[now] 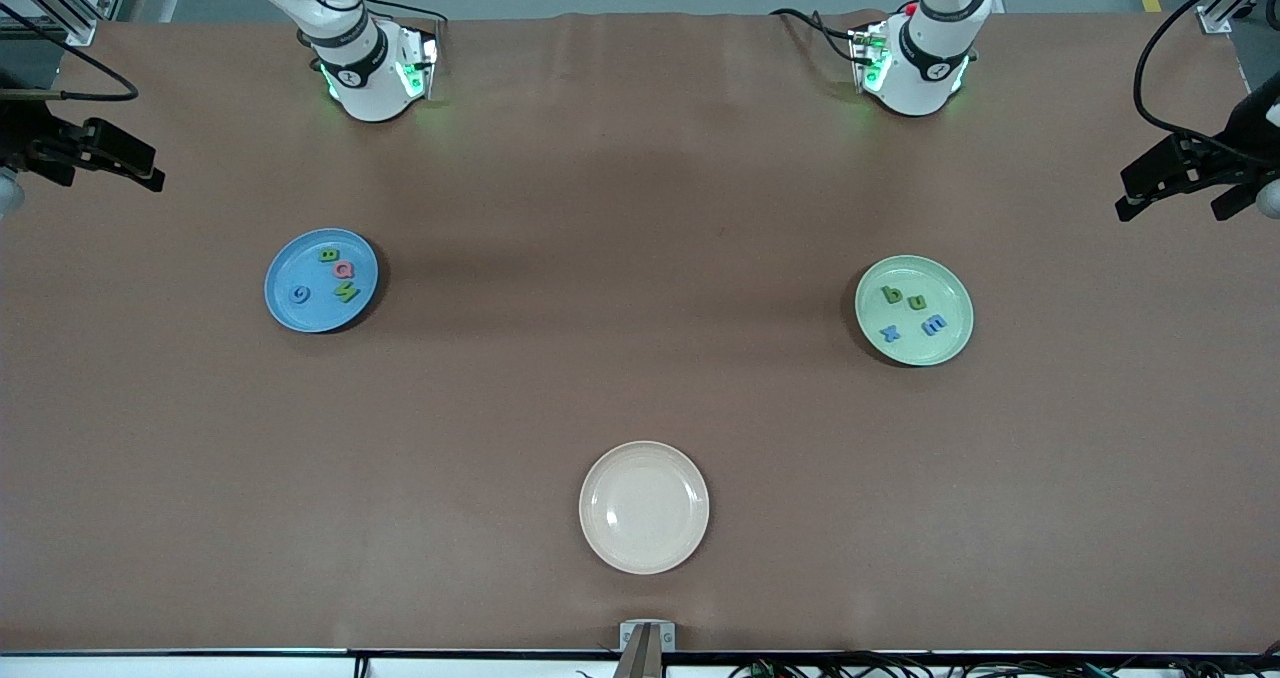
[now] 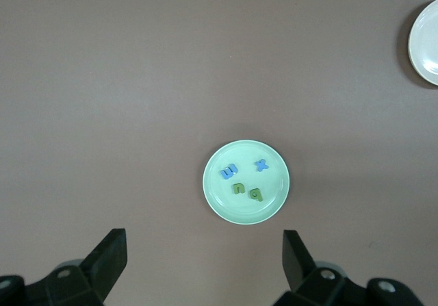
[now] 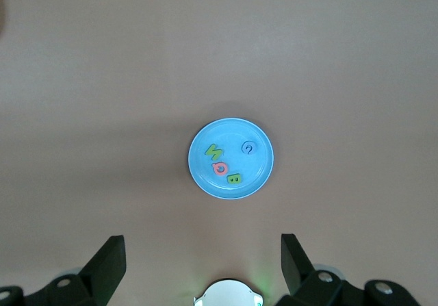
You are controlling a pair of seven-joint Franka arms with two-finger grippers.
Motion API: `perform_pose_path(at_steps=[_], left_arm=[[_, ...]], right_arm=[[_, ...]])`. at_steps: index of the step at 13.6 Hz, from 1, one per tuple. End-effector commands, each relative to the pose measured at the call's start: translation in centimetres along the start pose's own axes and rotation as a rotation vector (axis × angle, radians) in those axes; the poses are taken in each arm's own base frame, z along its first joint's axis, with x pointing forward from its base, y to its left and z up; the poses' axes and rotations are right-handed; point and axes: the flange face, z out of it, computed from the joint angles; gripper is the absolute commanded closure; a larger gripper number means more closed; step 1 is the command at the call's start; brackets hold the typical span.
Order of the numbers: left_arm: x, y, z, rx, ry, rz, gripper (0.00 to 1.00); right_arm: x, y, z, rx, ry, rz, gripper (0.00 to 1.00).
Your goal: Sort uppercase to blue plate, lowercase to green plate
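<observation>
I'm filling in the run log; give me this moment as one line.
uppercase: all on blue plate | lowercase: all on green plate | cream plate: bare | left gripper: open | right gripper: open

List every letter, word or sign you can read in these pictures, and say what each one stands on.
"B", "Q", "N", "G": foam capitals lying in the blue plate.
"b", "u", "x", "m": foam small letters lying in the green plate.
Cream plate: no text.
Small marks on both arms' wrist bands: too small to read.
Left gripper and right gripper, both open: no label visible.
</observation>
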Motion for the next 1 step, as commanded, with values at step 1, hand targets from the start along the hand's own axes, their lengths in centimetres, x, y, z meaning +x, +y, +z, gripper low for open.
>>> perform_pose_path(at_steps=[1], left_arm=[[-0.13,-0.10,-0.28,-0.005,0.005,-0.005,0.00]], right_arm=[[-0.92,-0.06,-1.76,0.016,0.040,0.002,0.00]])
